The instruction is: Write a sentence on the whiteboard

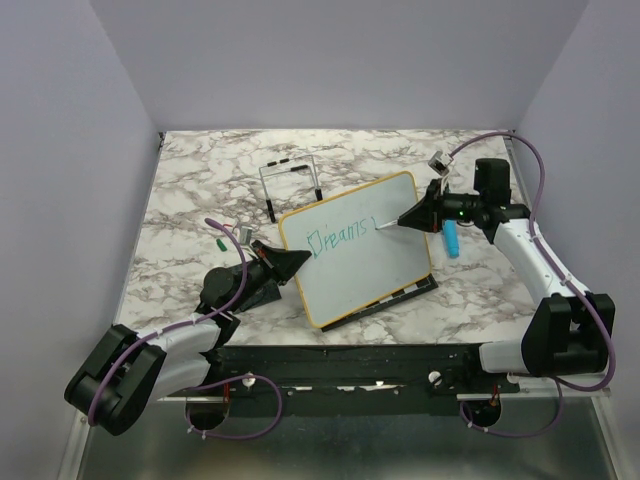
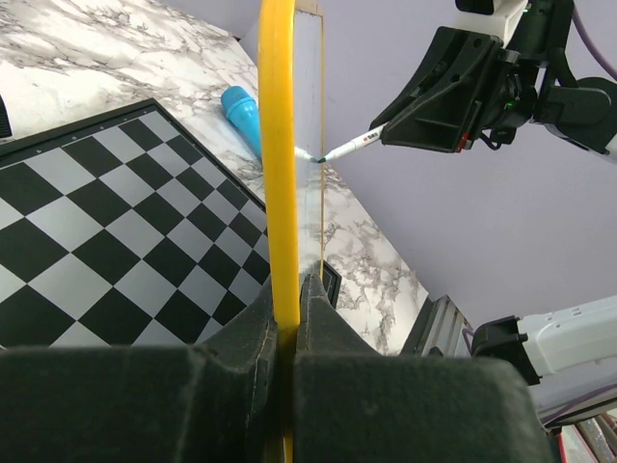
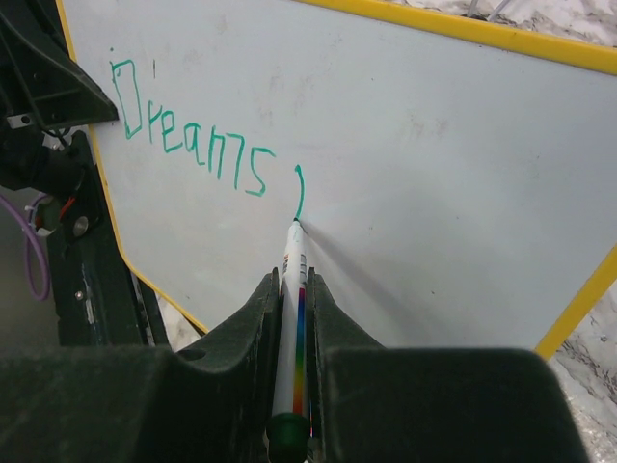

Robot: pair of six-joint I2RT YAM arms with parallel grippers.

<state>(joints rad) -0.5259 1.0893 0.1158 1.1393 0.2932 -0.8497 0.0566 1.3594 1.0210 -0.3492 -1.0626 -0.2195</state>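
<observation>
Clearly, the whiteboard (image 1: 360,250) is lifted at a slant near the middle of the marble table (image 1: 200,180), with its writing face turned toward the right arm. The left gripper (image 2: 286,294) is clenched on the yellow frame at the board's left edge, one finger on each side of the rim. Under the board lies the checkered chessboard (image 2: 106,241), flat on the table; only its near edge shows past the frame in the top view. Whether the board's lower edge touches it cannot be told. The right gripper (image 3: 293,282) is clamped on a white marker (image 1: 386,224) with a rainbow stripe down its barrel, pointing it at the board. The marker's tip touches the white surface at the lower end of a short curved teal stroke. Left of that stroke, the sentence (image 3: 193,145) so far reads only "Dreams", in teal-green letters across the upper part of the board. A blue cylinder (image 1: 452,240) lies on the marble just past the board's right edge, beneath the right arm. A thin wire stand (image 1: 292,180) sits behind the board, toward the far wall.
</observation>
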